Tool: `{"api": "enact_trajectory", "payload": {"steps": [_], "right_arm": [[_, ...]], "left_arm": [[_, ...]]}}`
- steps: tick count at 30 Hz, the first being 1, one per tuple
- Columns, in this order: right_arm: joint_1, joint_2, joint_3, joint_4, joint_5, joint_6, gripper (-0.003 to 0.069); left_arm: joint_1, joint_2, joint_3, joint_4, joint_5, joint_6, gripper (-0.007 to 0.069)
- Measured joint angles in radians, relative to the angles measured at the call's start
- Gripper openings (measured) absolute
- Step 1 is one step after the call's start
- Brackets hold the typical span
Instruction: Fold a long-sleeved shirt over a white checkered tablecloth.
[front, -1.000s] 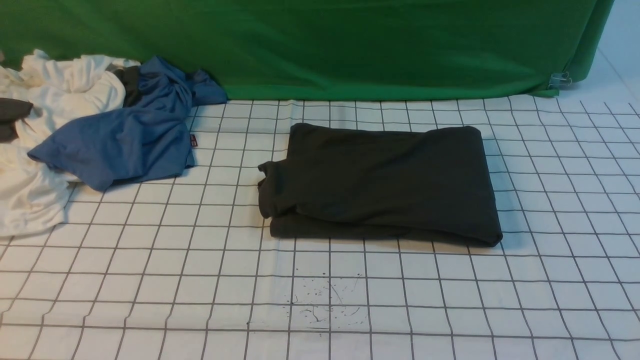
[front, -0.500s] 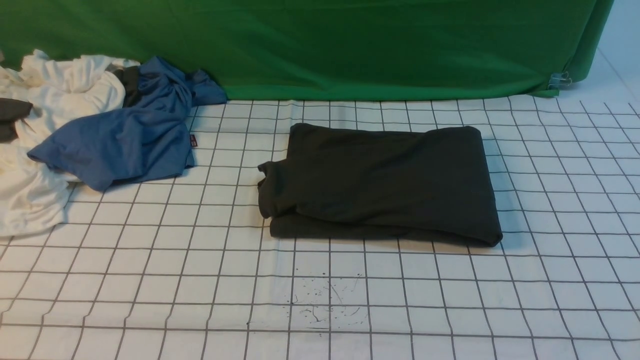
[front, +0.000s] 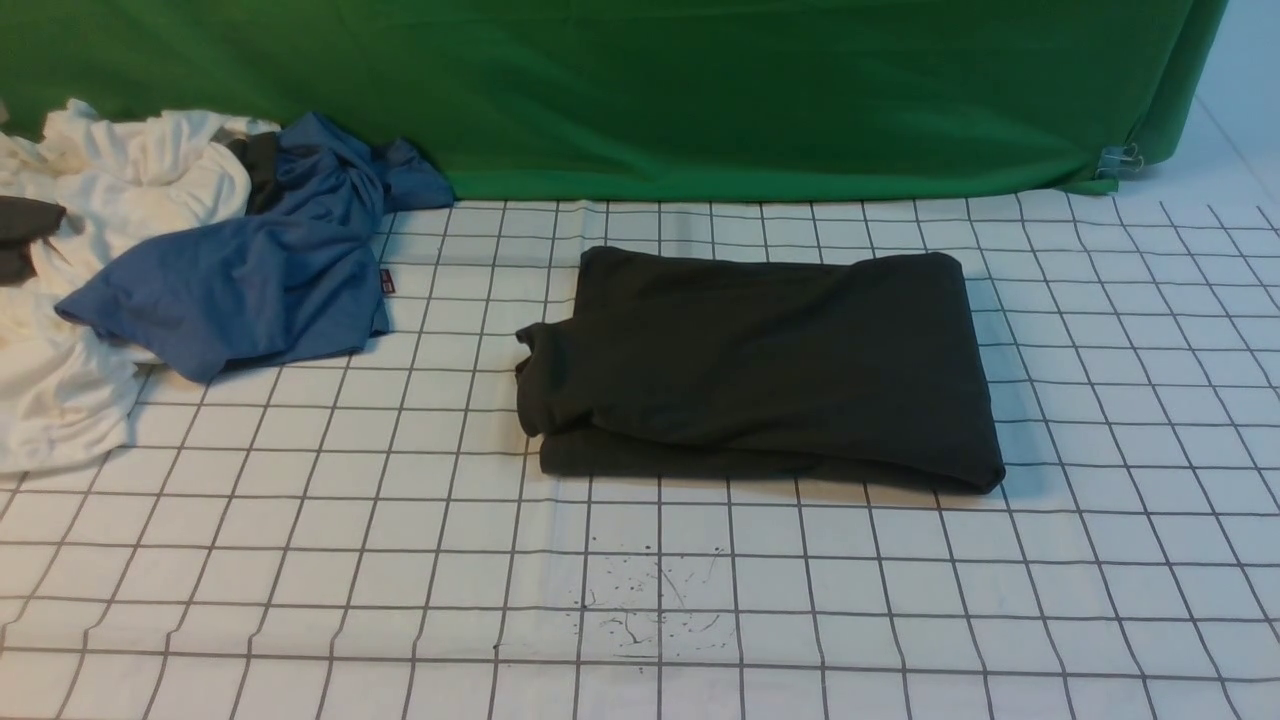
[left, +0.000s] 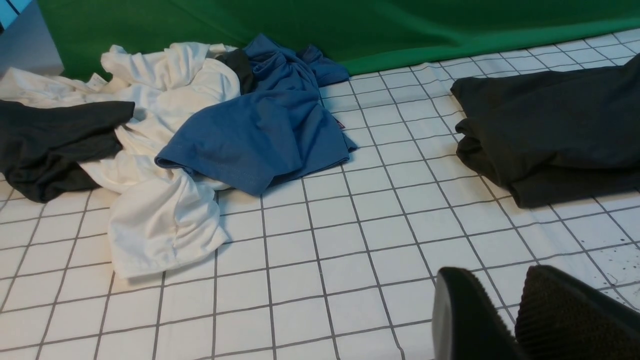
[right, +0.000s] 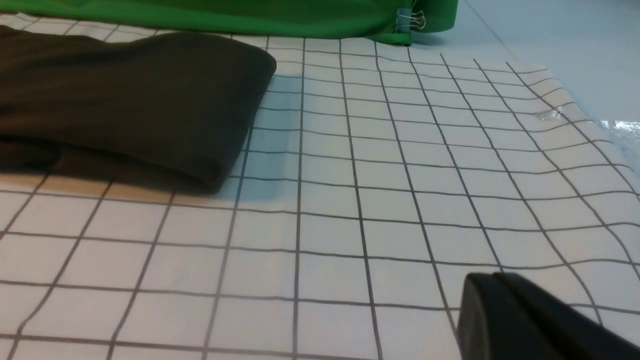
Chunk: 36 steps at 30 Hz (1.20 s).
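Inspection finding: the long-sleeved shirt (front: 760, 365) lies folded into a compact, roughly rectangular bundle on the tablecloth (front: 900, 600), a little right of centre and toward the far side, short of the green backdrop (front: 700, 90). Its layers are stacked — a lower layer shows along the near edge, and a collar-like corner juts out at the left end. The top surface carries mild ripples only.

Neither arm appears in the front view. The left gripper (left: 515, 310) shows in its wrist view as two dark fingers with a narrow gap between them, parted slightly and holding nothing, high over bare cloth near and left of the shirt. The right gripper (right: 500, 300) shows only as one dark mass (no gap visible); it reads as clenched and empty, over bare grid to the right of the shirt and nearer than it.

Unrelated laundry sits at the far left: a blue garment (front: 250, 270) draped over white garments (front: 90, 300), well apart from the shirt.

Judgement: folding appears complete, with the arms standing clear — the closing step. If any move remains, it calls for no more than smoothing the top layer or squaring the left corner, without disturbing the stack.
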Motion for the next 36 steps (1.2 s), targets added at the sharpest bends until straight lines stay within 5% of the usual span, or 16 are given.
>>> {"api": "enact_trajectory", "payload": {"steps": [28, 32, 36], "right_arm": [[0.000, 0.000, 0.000, 0.000, 0.000, 0.000, 0.0069], [0.000, 0.000, 0.000, 0.000, 0.000, 0.000, 0.0076], [0.000, 0.000, 0.000, 0.000, 0.000, 0.000, 0.0087]], "left_arm": [[0.000, 0.000, 0.005, 0.005, -0.004, 0.000, 0.0150], [0.002, -0.001, 0.050, 0.019, -0.071, 0.005, 0.0151], [0.052, -0.026, 0.148, 0.051, -0.336, 0.048, 0.0153]]}}
